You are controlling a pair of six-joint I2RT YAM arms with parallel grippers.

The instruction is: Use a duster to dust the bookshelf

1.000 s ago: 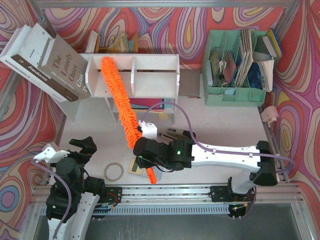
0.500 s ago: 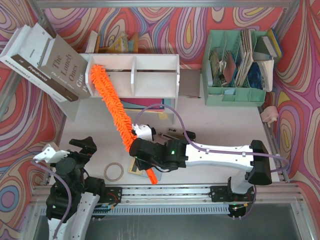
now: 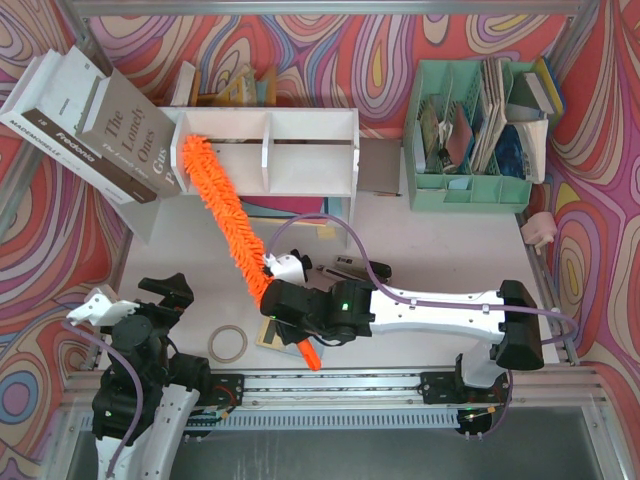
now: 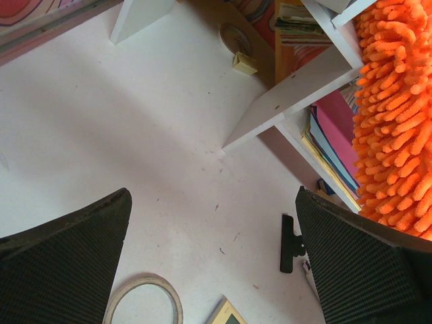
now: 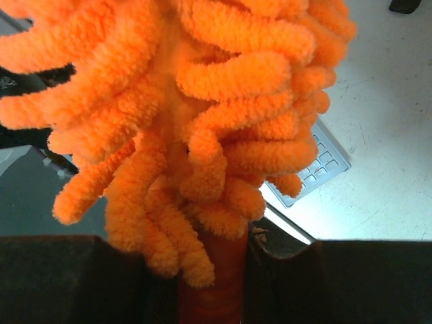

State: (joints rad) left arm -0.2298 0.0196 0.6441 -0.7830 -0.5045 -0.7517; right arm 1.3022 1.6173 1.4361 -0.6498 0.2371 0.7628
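The white bookshelf [image 3: 300, 150] stands at the back, left of the middle. The orange fluffy duster [image 3: 225, 215] slants from my right gripper up and left, and its tip lies on the left compartment of the upper tier. My right gripper [image 3: 288, 305] is shut on the duster's orange handle [image 5: 219, 290], whose end sticks out below it [image 3: 308, 355]. The fluffy head [image 5: 202, 101] fills the right wrist view. My left gripper [image 3: 160, 295] is open and empty at the near left. The left wrist view shows its wide-apart fingers [image 4: 61, 263], the shelf's boards [image 4: 297, 88] and the duster [image 4: 398, 115].
Large books [image 3: 95, 130] lean against the shelf's left end. A mint-green file organizer [image 3: 470, 130] stands at the back right. A tape roll [image 3: 227, 343], a calculator [image 3: 272, 332] and a black clip [image 4: 288, 243] lie near the grippers. Papers lie on the lower tier [image 4: 331, 142].
The duster's head has swept left along the upper tier, within the left compartment. My right gripper has moved a little down. The left arm has not moved.
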